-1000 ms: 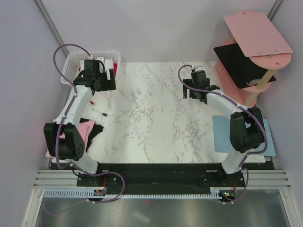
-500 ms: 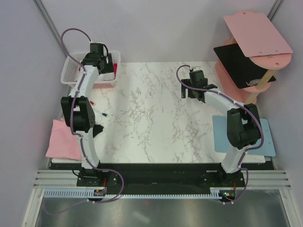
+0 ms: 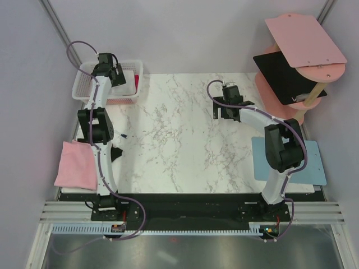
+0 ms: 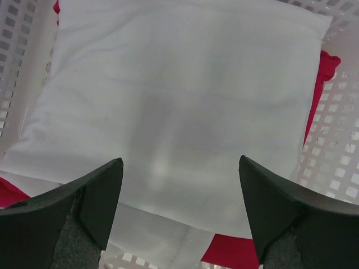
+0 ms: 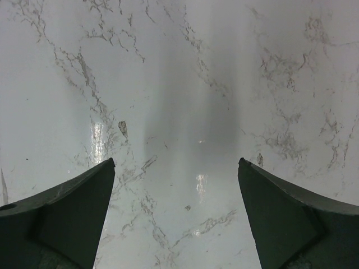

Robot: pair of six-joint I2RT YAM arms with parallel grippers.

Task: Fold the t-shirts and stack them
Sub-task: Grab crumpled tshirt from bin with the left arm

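The left arm, which a second ago sits bent with its elbow over the near-left corner, now stretches straight out to the far-left corner. Its left pincer [image 4: 178, 168] has gone from the near rim of the white basket [image 3: 84, 85] to a spot over the basket's inside. The wrist view shows both jaws spread wide with nothing between them, hanging above the white t-shirt [image 4: 179, 95]. That shirt lies fairly flat and fills most of the basket. The magenta-red t-shirt [image 4: 324, 70] peeks out from under it at the right edge and the near corners.

With the arm out of the way, the light pink t-shirt [image 3: 76, 171] shows whole at the near-left edge. It hangs partly off the worktop [image 3: 168, 145], and a scrap of the black t-shirt [image 3: 115, 153] lies just right of it.

The right pincer [image 5: 176, 165] has drifted only a little to the left. It is also wide apart and empty, over bare marble at the far right-centre.

I judge that the task is under way: the light pink t-shirt already lies folded. The left arm seems set to drop onto the white shirt and lift it out, and it could drag the red one along.
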